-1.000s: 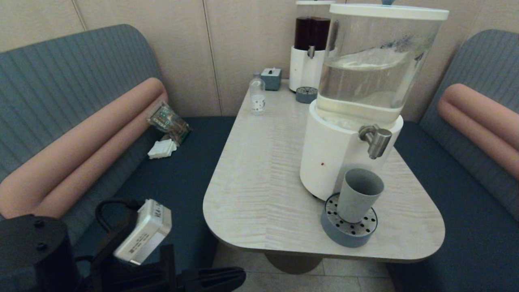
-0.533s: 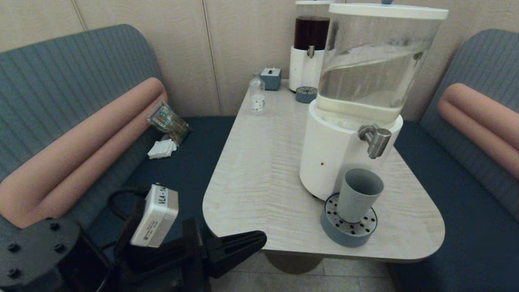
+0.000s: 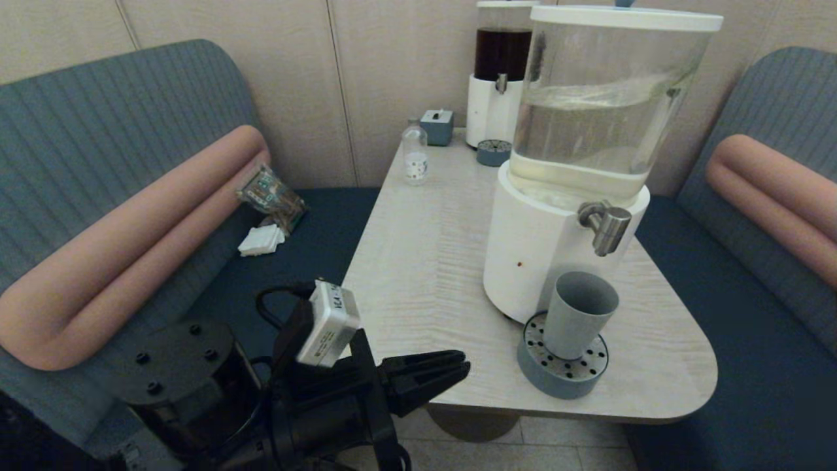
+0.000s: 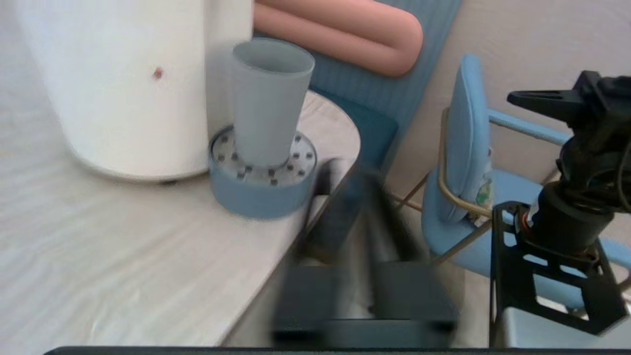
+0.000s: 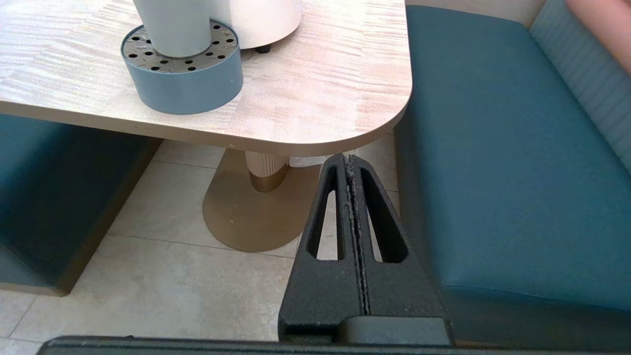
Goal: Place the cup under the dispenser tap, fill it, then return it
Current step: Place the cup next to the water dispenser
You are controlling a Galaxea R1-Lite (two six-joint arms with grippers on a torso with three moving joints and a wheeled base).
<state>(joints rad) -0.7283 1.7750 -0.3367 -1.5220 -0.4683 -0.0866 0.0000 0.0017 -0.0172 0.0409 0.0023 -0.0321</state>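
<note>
The grey-blue cup (image 3: 579, 313) stands upright on a round perforated drip tray (image 3: 556, 381), right below the brushed-metal dispenser tap (image 3: 607, 226) of the large clear-tank dispenser (image 3: 536, 255). My left gripper (image 3: 465, 370) is slightly open, still opening, and empty at the table's front edge, left of the cup and a good hand's width short of it. The left wrist view shows the cup (image 4: 268, 103) ahead of its blurred fingertips (image 4: 367, 170). My right gripper (image 5: 348, 159) is shut and empty, low beside the table, below the edge near the tray (image 5: 187, 88); the head view does not show it.
At the back of the pale wooden table (image 3: 418, 261) stand a dark-liquid dispenser (image 3: 500, 78), a small clear bottle (image 3: 415, 157) and a blue box (image 3: 437, 127). Dark blue benches flank the table. A light blue chair (image 4: 468, 162) stands beyond the table's corner.
My left arm has swung right, bringing its gripper closer to the cup at about the same height. The water in the tank has been sloshing. The cup has stayed put.
</note>
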